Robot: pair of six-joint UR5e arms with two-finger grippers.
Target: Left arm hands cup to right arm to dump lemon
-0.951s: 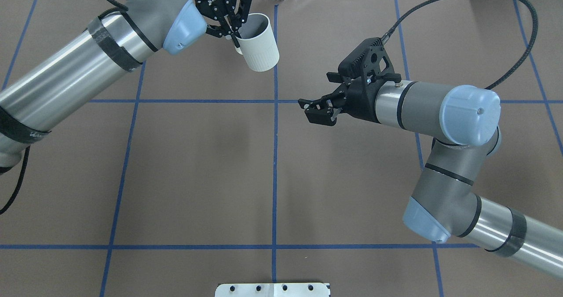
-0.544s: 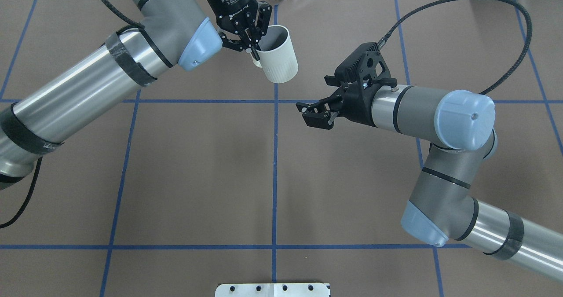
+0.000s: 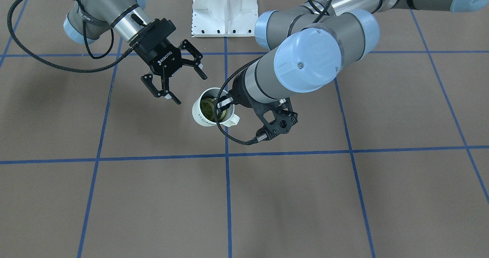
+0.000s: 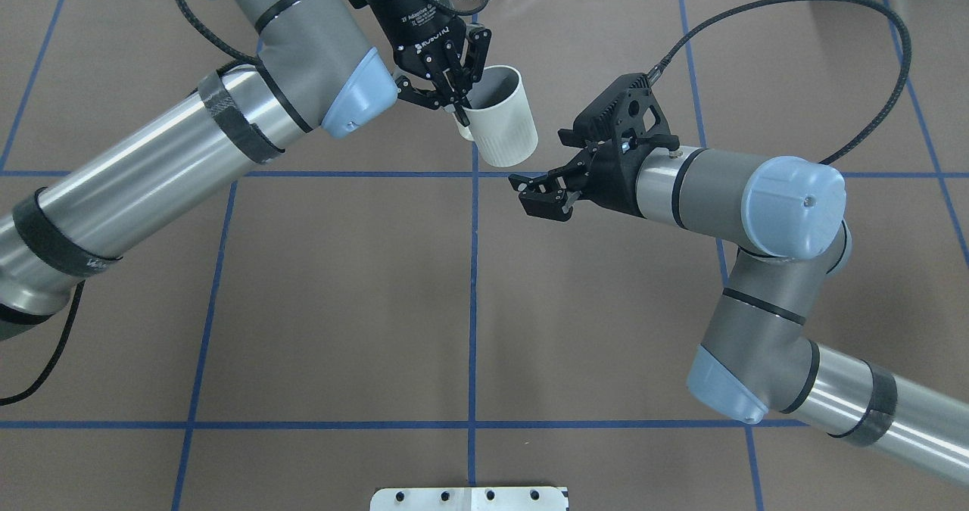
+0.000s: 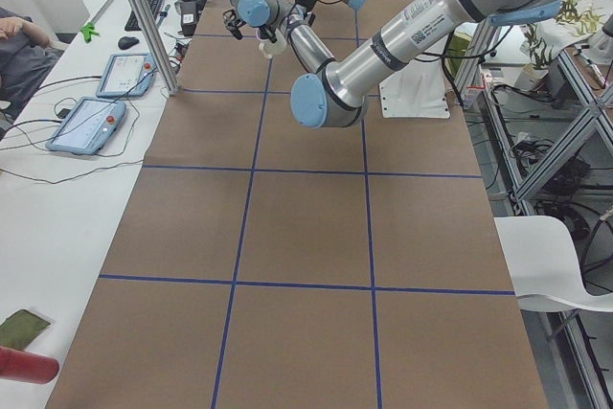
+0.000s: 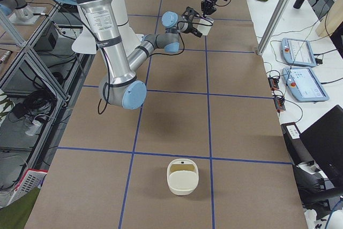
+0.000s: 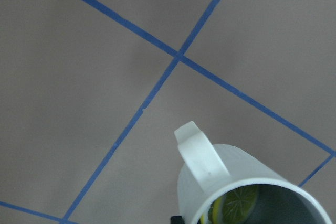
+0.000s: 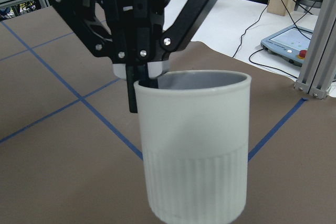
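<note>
Step in hand: the hand-over, approach stage. My left arm (image 4: 151,163) holds the cup (image 4: 502,117) clear of the desk (image 4: 341,306), above the half toward the far edge, over the centre tape line (image 4: 474,284); left jaws pinching the rim wall beside the handle, one finger apparently inside the mouth. Cup near upright; the lemon (image 3: 209,108) lies in its bottom (confirmed in the front and left wrist views). My right arm (image 4: 711,185) waits facing the cup; right jaws spread wide, level with the cup's body, near it but apart; no contact noted.

Judgement: transfer not yet made; dump not begun.

Next move calls for the right jaws to stay still and open while my left arm brings the cup in until the ribbed lower body sits between them, clear of the handle and of my left fingers at the rim; then press firmly; only then should the left jaws let go and draw off.

Risk: the smooth wall may slip if release precedes a firm hold; any tilt could spill the lemon early.
</note>
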